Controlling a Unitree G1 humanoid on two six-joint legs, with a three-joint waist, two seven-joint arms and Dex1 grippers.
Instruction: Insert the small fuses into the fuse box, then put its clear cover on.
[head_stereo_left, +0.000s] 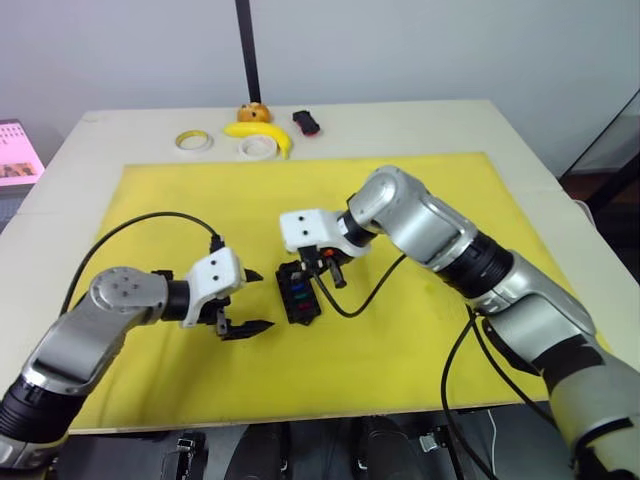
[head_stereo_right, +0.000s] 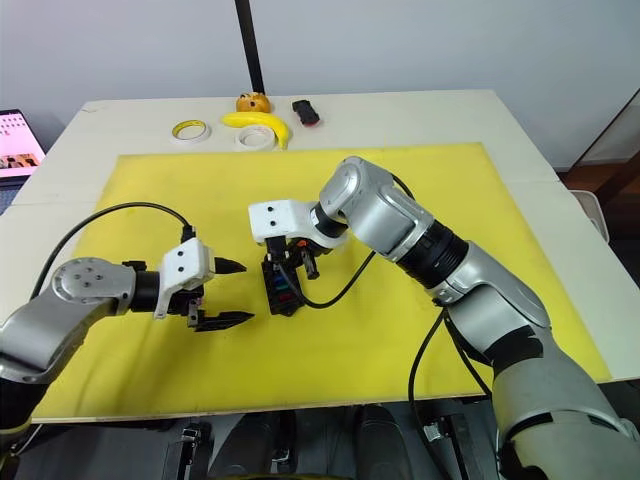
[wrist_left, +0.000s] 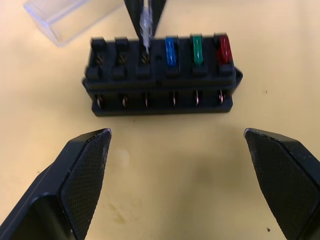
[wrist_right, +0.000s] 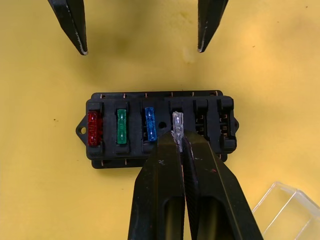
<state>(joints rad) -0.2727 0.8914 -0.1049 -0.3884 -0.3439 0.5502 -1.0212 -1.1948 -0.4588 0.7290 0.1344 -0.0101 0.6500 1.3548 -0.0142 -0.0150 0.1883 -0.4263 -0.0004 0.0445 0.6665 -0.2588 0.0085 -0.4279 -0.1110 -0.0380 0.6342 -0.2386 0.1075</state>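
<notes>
My left gripper (head_stereo_right: 228, 292) hangs nearest me over the yellow mat (head_stereo_right: 400, 330), fingers (wrist_left: 82, 165) spread wide and holding nothing, pointing toward 3 o'clock at the fuse box (head_stereo_right: 281, 285), which lies just beside it but not touching. The box lies flat on the mat near its middle, long side running roughly 12 to 6. Three fuses are already seated in one row: red (wrist_right: 93, 128) at the end, then green (wrist_right: 121, 126), then blue (wrist_right: 150, 124). My right gripper (wrist_right: 179, 142) comes down on the box from 3 o'clock, fingers pinched narrow on a grey fuse (wrist_right: 177, 125), which stands upright with its lower end at the fourth slot, next to the blue one; I cannot tell how deep it sits. The two slots past it are open. The clear cover (wrist_right: 287, 207) lies on the mat just beside the box, on the side away from my left gripper. At the far edge of the table (head_stereo_right: 420, 115), around 12 o'clock, sit two tape rolls (head_stereo_right: 190, 130), a banana (head_stereo_right: 258, 123), a small orange thing (head_stereo_right: 253, 101) and a black-and-red gadget (head_stereo_right: 305, 112)
</notes>
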